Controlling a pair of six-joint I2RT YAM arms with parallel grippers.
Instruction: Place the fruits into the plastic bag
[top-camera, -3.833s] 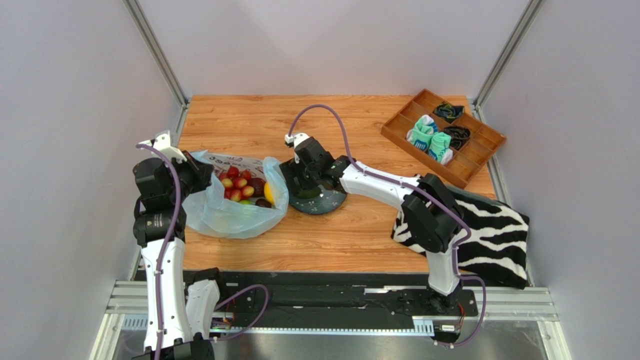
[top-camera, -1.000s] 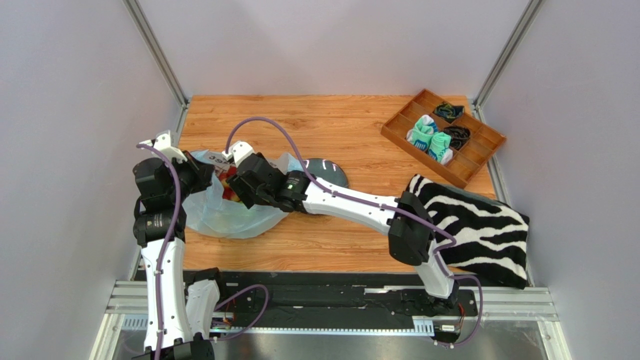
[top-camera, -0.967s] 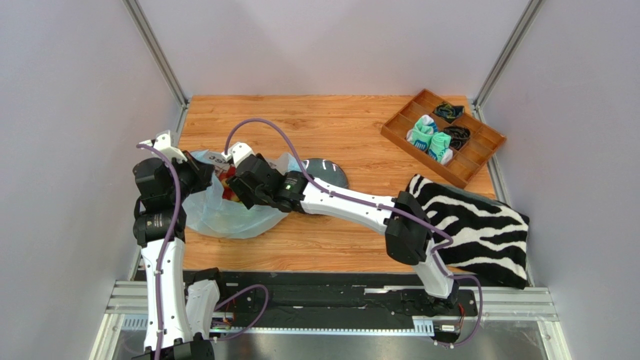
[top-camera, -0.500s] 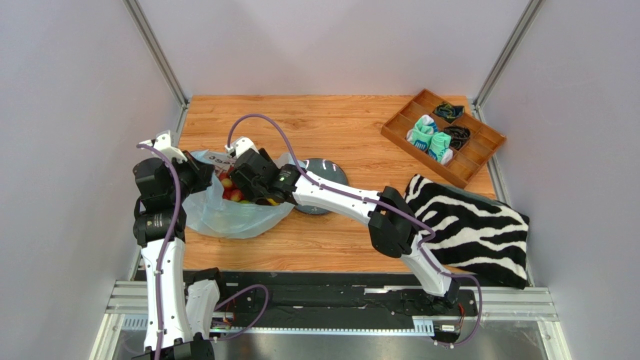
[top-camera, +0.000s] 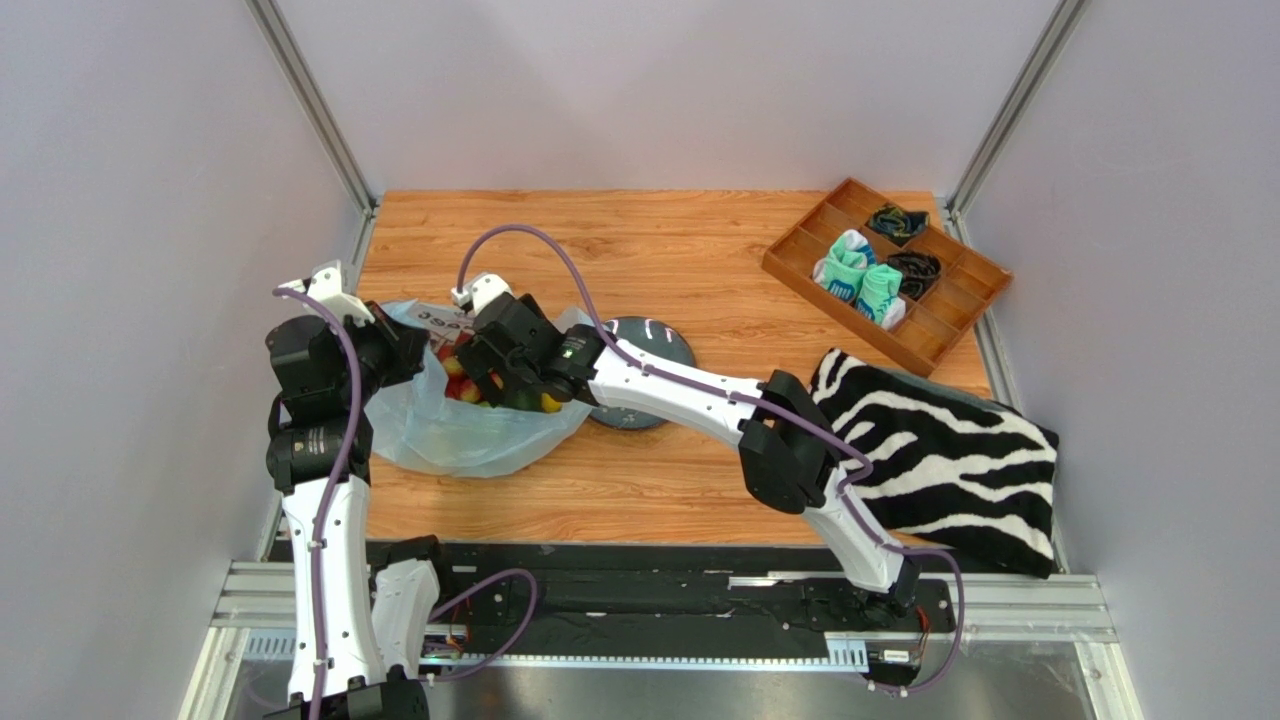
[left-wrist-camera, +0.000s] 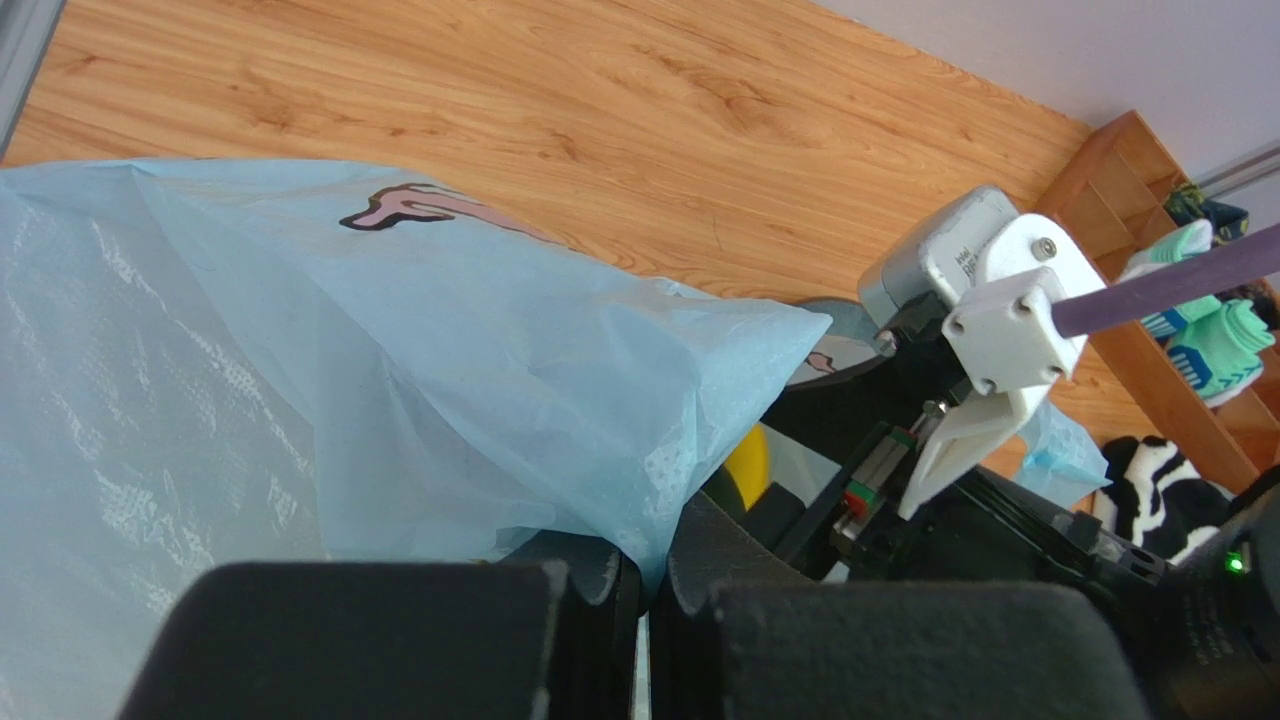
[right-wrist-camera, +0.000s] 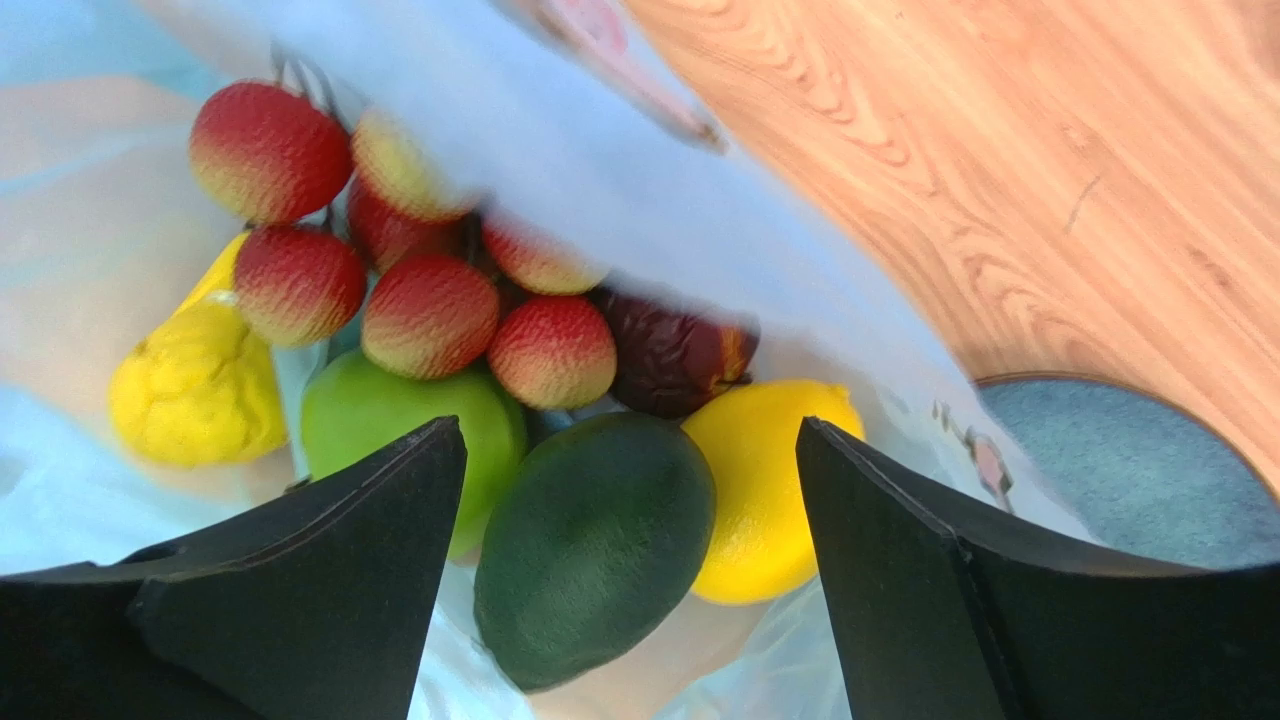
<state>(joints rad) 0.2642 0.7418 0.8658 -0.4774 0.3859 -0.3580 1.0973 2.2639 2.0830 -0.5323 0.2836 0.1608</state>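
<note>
- Fruits (right-wrist-camera: 496, 390) are gathered inside the plastic bag (top-camera: 451, 432), which lies at the left of the table (top-camera: 706, 248), beside the dark plate (top-camera: 657, 354).
- Packed together and touching are a dark green fruit (right-wrist-camera: 597, 548), a lemon (right-wrist-camera: 769, 488), a green apple (right-wrist-camera: 394, 432), a knobbly yellow fruit, a dark red-purple fruit (right-wrist-camera: 669, 357) and small red ones (right-wrist-camera: 430, 315).
- The right gripper (right-wrist-camera: 627, 444) is poised over the bag's mouth, jaws spread wide, with nothing grasped.
- The left gripper (left-wrist-camera: 646, 597) is pinched closed on the bag's rim.
</note>
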